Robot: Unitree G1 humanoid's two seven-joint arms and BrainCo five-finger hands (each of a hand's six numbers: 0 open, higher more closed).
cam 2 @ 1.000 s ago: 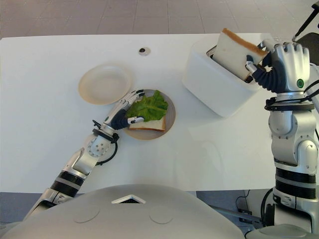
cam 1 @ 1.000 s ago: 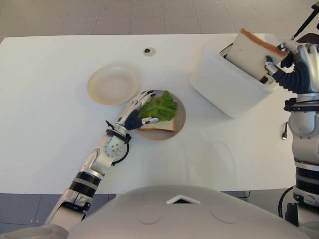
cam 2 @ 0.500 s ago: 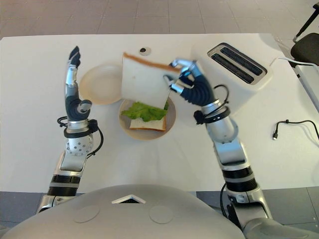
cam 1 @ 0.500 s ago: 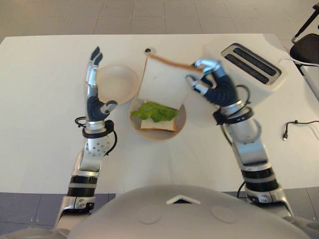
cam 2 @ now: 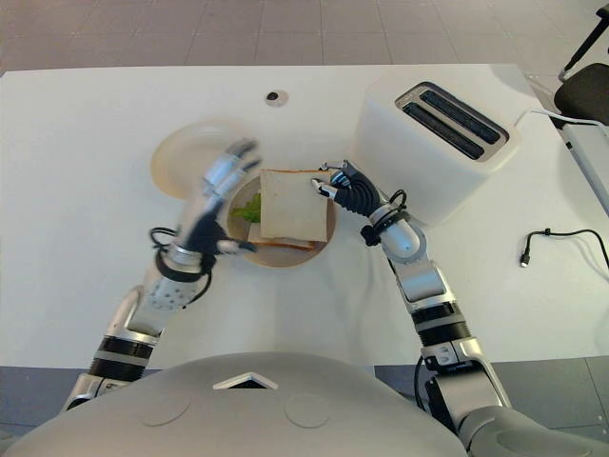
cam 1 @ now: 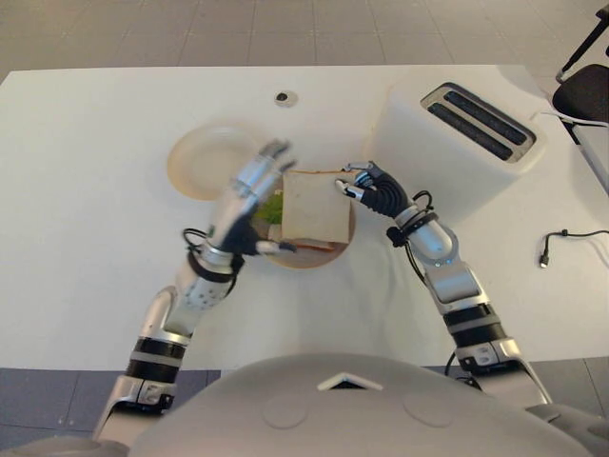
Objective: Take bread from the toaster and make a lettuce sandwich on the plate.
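The right robot hand (cam 1: 367, 188) pinches the top bread slice (cam 1: 317, 206) lying over lettuce (cam 1: 274, 208) on the plate (cam 1: 310, 260); left robot hand (cam 1: 245, 198) hovers beside, fingers spread wide

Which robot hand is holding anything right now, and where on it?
Right robot hand pinches the bread slice at its far right corner, over the plate. Left robot hand holds nothing.

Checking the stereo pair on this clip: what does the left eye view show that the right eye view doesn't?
Left eye view: a wider strip of table left of the empty plate. Right eye view: more table right of the cable. Both: the top slice lying over the lettuce on the plate, the right hand gripping its corner, the left hand open beside it, and the toaster.
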